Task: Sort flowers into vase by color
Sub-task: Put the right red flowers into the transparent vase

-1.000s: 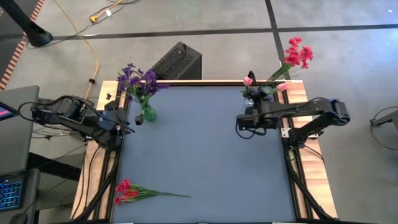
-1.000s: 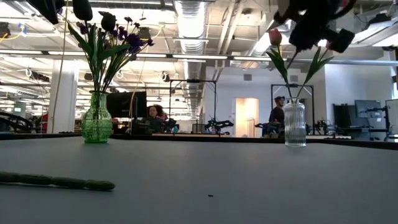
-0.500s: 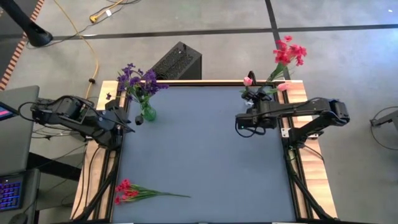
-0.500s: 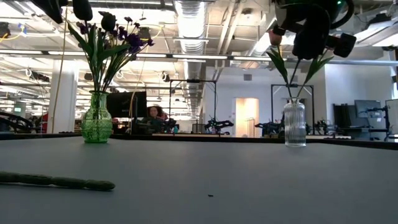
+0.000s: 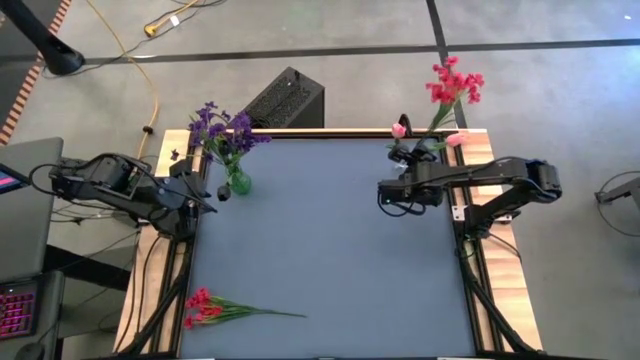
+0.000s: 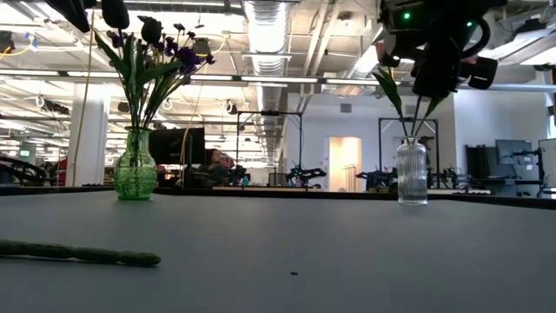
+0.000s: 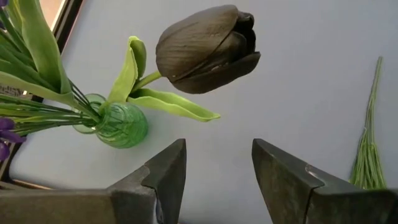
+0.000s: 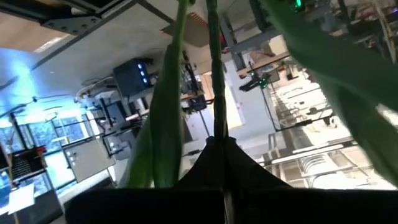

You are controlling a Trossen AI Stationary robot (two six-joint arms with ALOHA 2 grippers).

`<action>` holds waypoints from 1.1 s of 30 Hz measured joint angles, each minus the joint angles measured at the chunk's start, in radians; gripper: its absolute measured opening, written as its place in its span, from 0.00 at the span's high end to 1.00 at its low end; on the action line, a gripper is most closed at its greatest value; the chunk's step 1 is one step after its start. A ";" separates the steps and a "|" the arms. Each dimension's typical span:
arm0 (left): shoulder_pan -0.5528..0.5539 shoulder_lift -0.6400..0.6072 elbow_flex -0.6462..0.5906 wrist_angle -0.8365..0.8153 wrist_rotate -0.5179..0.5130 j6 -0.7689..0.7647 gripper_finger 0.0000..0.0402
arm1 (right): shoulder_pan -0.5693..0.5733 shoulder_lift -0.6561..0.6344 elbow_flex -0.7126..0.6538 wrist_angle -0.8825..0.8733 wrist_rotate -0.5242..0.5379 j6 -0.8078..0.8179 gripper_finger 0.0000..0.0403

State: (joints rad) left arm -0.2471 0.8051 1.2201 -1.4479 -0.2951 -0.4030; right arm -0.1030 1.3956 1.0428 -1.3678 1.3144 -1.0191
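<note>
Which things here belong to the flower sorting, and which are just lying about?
Job:
- green glass vase holding purple flowers
- clear ribbed glass vase holding pink tulips
- red blossom spray, stem pinched in the shut right gripper
- second red spray lying on the mat
- open left gripper

Lying about:
- black box
- yellow cable

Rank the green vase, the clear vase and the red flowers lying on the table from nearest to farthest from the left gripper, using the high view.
From the left gripper, at the table's left edge:
1. The green vase, just beside it at the far left corner.
2. The red flowers lying on the table, at the near left corner.
3. The clear vase, across at the far right corner.
</note>
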 joint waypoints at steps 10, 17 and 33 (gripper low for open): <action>0.000 0.000 0.000 0.002 0.000 0.000 0.57 | -0.043 0.000 0.000 0.035 0.006 -0.026 0.96; 0.000 0.000 0.000 0.003 -0.001 -0.001 0.57 | -0.041 0.000 0.000 0.108 -0.026 -0.101 0.96; 0.000 0.000 0.000 0.009 -0.008 0.006 0.57 | -0.034 0.000 -0.163 0.302 -0.063 -0.222 0.96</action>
State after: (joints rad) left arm -0.2472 0.8051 1.2201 -1.4385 -0.3026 -0.3967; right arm -0.1368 1.3956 0.8800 -1.0661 1.2514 -1.2406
